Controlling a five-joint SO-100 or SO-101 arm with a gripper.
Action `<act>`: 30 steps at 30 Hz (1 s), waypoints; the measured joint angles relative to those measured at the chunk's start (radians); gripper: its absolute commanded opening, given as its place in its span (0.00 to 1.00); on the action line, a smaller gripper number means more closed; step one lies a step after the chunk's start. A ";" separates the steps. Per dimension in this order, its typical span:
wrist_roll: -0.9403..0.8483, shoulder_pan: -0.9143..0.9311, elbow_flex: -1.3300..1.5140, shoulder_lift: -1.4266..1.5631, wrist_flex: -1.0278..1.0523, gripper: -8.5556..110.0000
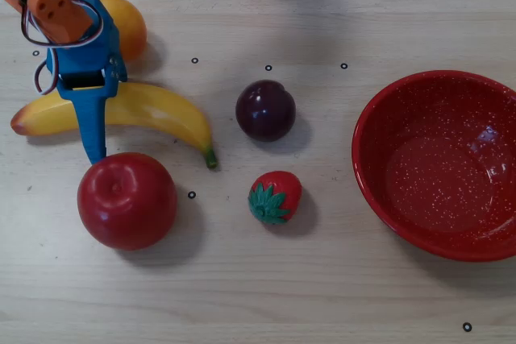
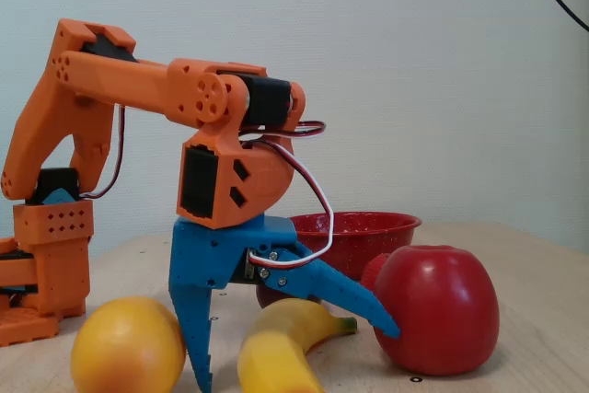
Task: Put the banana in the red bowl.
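Note:
The yellow banana [image 1: 161, 110] lies on the table at the left of the overhead view, with its green stem tip pointing towards the middle. It also shows in the fixed view [image 2: 276, 356]. My blue gripper [image 1: 90, 118] is open and straddles the banana near its reddish end. In the fixed view the gripper [image 2: 296, 356] has one finger standing down between the orange and the banana. The other finger reaches over the banana towards the apple. The red speckled bowl [image 1: 379, 183] stands empty at the right, and its rim shows behind the gripper [image 2: 354, 227].
A red apple [image 1: 126, 199] sits right by the banana's front side, close to the gripper's outer finger. An orange [image 1: 129, 26] lies behind the banana. A dark plum [image 1: 265, 109] and a strawberry [image 1: 276, 196] lie between the banana and the bowl. The arm base [image 2: 46, 264] stands at the back.

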 measured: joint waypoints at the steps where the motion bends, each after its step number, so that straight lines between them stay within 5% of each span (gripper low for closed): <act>1: 0.000 0.000 0.000 0.000 0.000 0.62; 30: -0.020 0.021 -0.015 0.000 0.002 0.35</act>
